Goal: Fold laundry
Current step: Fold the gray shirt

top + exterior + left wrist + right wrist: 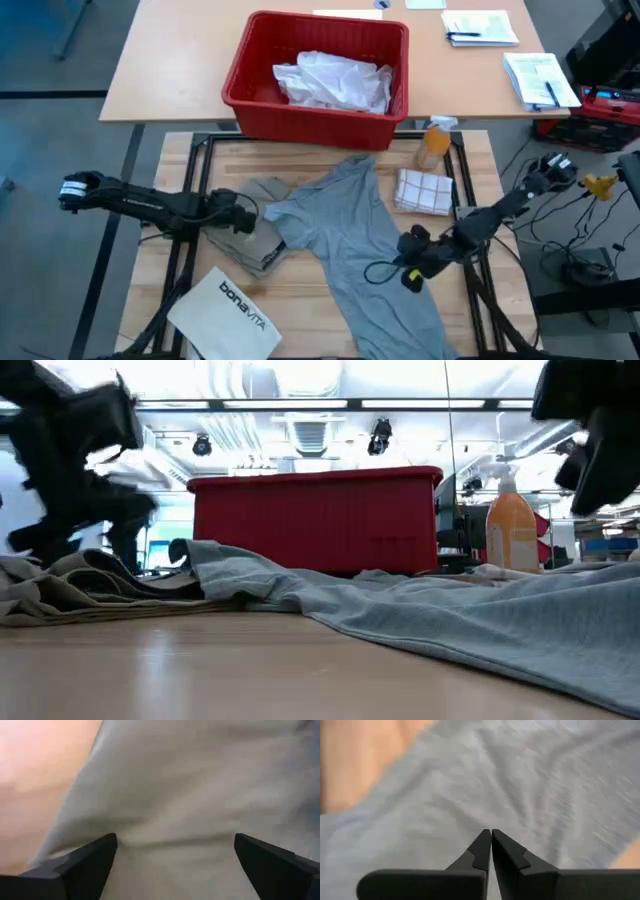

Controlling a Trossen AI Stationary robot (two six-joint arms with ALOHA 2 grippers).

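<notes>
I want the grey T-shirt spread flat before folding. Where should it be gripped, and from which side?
Judging by the high view, grip the grey T-shirt at its bare hem edge near the table's front, coming down from above. The sleeve towards the khaki piece overlaps it, so a grip there might snag both.

Three garments (355, 235), one basket (250, 75)

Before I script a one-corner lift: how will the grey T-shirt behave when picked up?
Probably floppy: the grey T-shirt lies rumpled in soft folds on the table, so it should sag from a single grip. Likely light, being thin. One edge overlaps the khaki piece, so lifting may drag that along.
</notes>
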